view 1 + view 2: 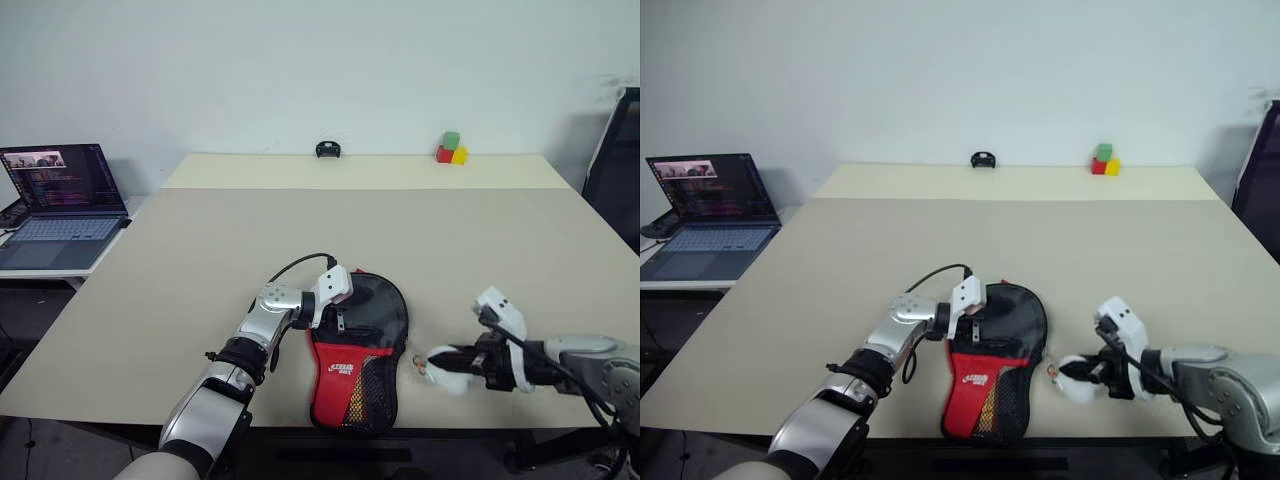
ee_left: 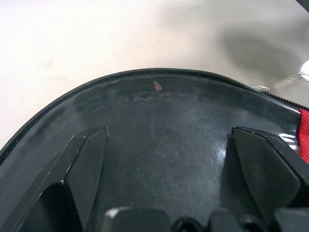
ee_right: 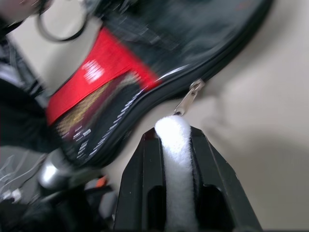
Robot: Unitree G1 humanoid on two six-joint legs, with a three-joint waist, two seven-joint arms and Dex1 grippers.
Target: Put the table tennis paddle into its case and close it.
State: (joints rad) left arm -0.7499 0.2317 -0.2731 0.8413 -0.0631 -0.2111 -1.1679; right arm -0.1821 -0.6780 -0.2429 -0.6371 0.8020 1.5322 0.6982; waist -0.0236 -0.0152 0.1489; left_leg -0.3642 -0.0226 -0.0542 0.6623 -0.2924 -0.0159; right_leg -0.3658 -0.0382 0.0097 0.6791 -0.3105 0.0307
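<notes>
Now left fingers (image 2: 87, 164) splay over the case (image 1: 360, 345); right fingers (image 3: 140, 193) pinch its white ball charm (image 3: 175, 159).

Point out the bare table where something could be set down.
Free: the wide stretch between the case and the far blocks, and the table's left part toward the laptop. Crowded: the near edge, where the left tool rests on the case and the right tool sits beside it.
</notes>
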